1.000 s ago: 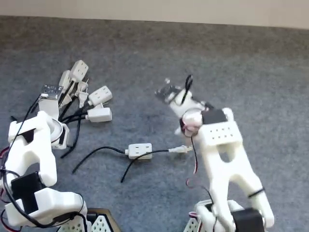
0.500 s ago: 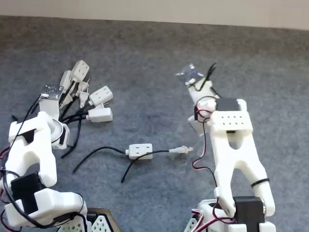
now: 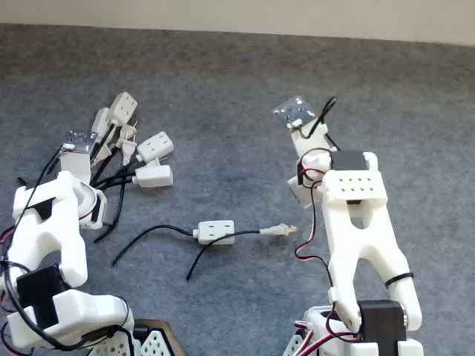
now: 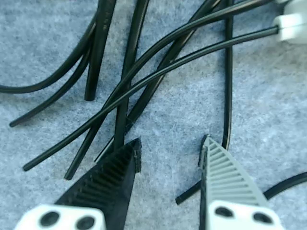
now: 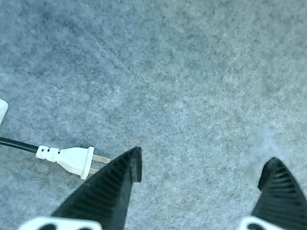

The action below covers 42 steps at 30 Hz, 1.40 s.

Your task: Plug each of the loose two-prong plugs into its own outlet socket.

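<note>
We see the right gripper spread wide and holding nothing over the grey carpet. The loose two-prong plug lies flat just beside its dark finger, prongs pointing away from the single outlet socket nearby. The left gripper is partly open and empty, tips over tangled black cords near the bunch of sockets.
</note>
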Available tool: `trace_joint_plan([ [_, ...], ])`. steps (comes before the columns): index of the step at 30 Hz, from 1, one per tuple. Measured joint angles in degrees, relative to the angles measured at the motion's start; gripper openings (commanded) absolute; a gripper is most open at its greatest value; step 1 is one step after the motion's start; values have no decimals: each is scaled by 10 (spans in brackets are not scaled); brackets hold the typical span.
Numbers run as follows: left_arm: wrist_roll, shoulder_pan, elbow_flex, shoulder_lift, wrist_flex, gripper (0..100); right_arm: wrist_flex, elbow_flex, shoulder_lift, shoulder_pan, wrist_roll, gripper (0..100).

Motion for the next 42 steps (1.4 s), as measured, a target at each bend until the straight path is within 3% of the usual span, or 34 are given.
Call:
trace_joint_plan([
  [10,0,2,0,0,0,220,-18,1,-38,-1,-12,372],
  [18,-2,11,0,-1,-2,220,-89,69,-418,5,-97,372],
  [27,-2,11,0,-1,-2,219,-365,337,-858,116,-98,372],
  [32,-2,11,0,-1,-2,219,-534,419,-876,184,-101,372],
  [42,-2,11,0,-1,-2,218,-816,423,-885,193,-101,372],
])
